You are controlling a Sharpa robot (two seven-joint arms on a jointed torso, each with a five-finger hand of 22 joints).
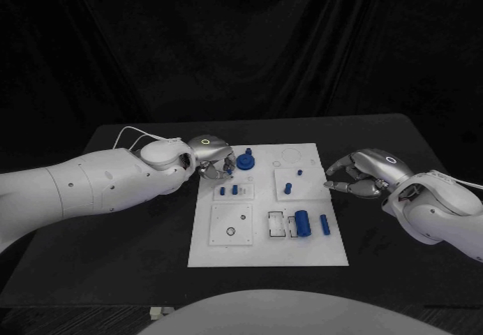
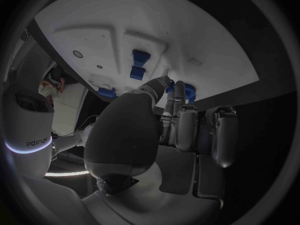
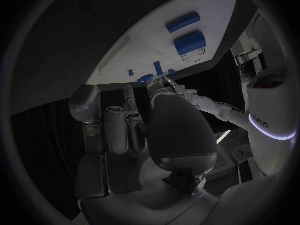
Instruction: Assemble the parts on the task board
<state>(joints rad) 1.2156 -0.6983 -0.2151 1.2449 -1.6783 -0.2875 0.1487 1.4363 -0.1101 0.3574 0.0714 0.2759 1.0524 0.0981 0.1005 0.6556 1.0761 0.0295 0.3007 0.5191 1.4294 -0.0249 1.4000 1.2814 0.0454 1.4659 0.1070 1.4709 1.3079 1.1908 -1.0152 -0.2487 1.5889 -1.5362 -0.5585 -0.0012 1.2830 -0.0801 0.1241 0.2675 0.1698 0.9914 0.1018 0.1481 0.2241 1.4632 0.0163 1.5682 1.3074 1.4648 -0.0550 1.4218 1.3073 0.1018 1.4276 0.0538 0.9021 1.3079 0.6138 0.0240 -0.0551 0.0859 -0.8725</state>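
A black bench (image 1: 121,230) is carrying everything here, its dark top stretching wide to both sides. The white task board (image 1: 266,251) is lying flat on the middle of it, long side running away from the robot, with bare black surface showing all around its edges. The board's near edge is sitting a little back from the front of the bench, and its far edge is stopping short of the bench's back edge. In the right wrist view the board (image 3: 125,60) is resting flush against the dark top.
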